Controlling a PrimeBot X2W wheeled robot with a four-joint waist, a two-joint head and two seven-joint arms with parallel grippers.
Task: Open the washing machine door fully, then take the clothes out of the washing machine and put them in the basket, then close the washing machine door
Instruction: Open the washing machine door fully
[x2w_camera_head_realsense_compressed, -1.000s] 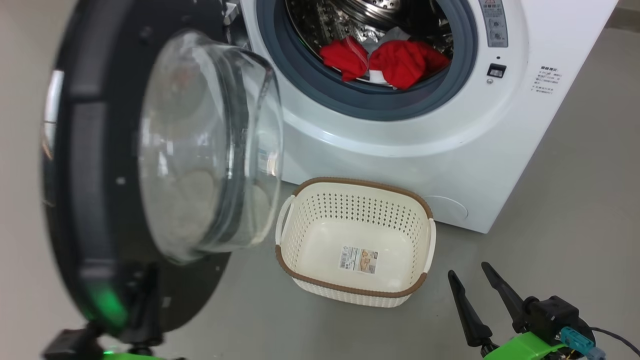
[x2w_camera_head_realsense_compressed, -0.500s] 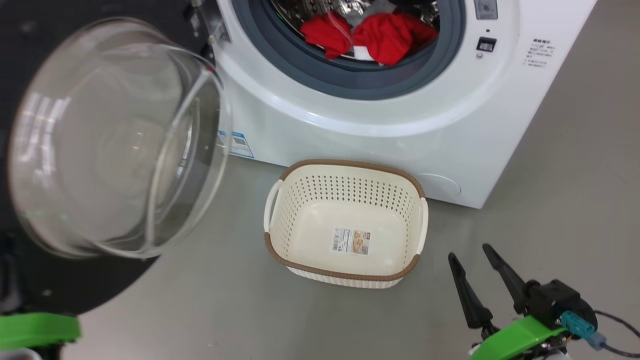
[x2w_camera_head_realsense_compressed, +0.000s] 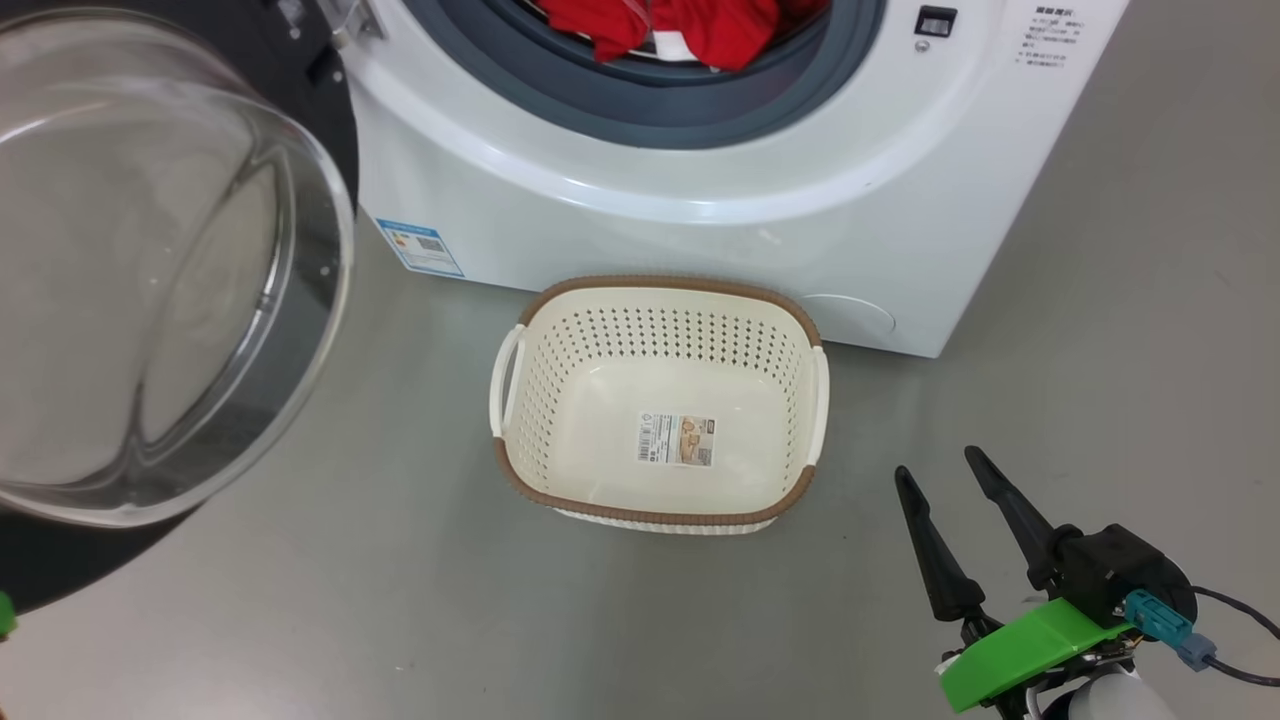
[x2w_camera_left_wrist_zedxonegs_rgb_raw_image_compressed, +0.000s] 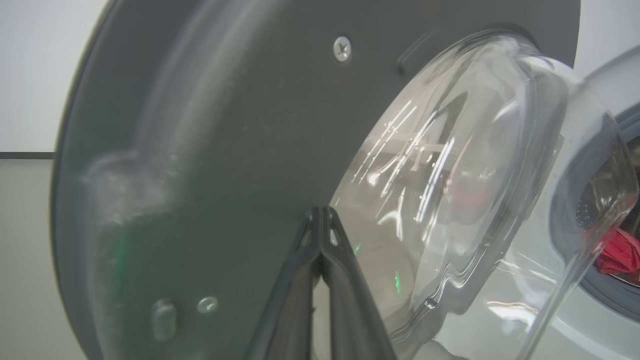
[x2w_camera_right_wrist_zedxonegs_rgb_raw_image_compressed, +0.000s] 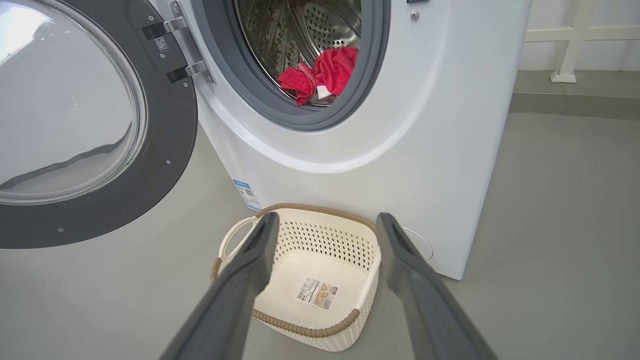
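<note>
Two roles: left gripper (x2w_camera_left_wrist_zedxonegs_rgb_raw_image_compressed: 320, 212), fingers pressed together, set against the door's (x2w_camera_head_realsense_compressed: 150, 250) dark inner face to swing it wide; right gripper (x2w_camera_head_realsense_compressed: 938, 462), fingers spread, poised low for the clothes (x2w_camera_head_realsense_compressed: 715, 30) inside the washing machine (x2w_camera_head_realsense_compressed: 700, 230). Basket (x2w_camera_head_realsense_compressed: 660, 283) parked empty just before it for short drops. Smooth grey floor (x2w_camera_head_realsense_compressed: 350, 600), white wall (x2w_camera_right_wrist_zedxonegs_rgb_raw_image_compressed: 575, 20).

One washer (x2w_camera_head_realsense_compressed: 700, 230), with one round door (x2w_camera_right_wrist_zedxonegs_rgb_raw_image_compressed: 170, 150) on two hinge brackets (x2w_camera_right_wrist_zedxonegs_rgb_raw_image_compressed: 192, 70), one blue label (x2w_camera_head_realsense_compressed: 420, 245) low on its front and one round flap (x2w_camera_head_realsense_compressed: 850, 315) at its lower corner. One basket (x2w_camera_head_realsense_compressed: 660, 285), with two white handles (x2w_camera_head_realsense_compressed: 505, 380) and one sticker (x2w_camera_head_realsense_compressed: 676, 440) on its bottom. Red clothes (x2w_camera_right_wrist_zedxonegs_rgb_raw_image_compressed: 320, 75) in the one drum (x2w_camera_right_wrist_zedxonegs_rgb_raw_image_compressed: 320, 25) show as two bunches with one white patch (x2w_camera_right_wrist_zedxonegs_rgb_raw_image_compressed: 322, 92) between them; how many garments that makes cannot be told. One left gripper (x2w_camera_left_wrist_zedxonegs_rgb_raw_image_compressed: 320, 210) and one right gripper (x2w_camera_head_realsense_compressed: 935, 461), each with two dark fingers (x2w_camera_right_wrist_zedxonegs_rgb_raw_image_compressed: 250, 270), four in all
</note>
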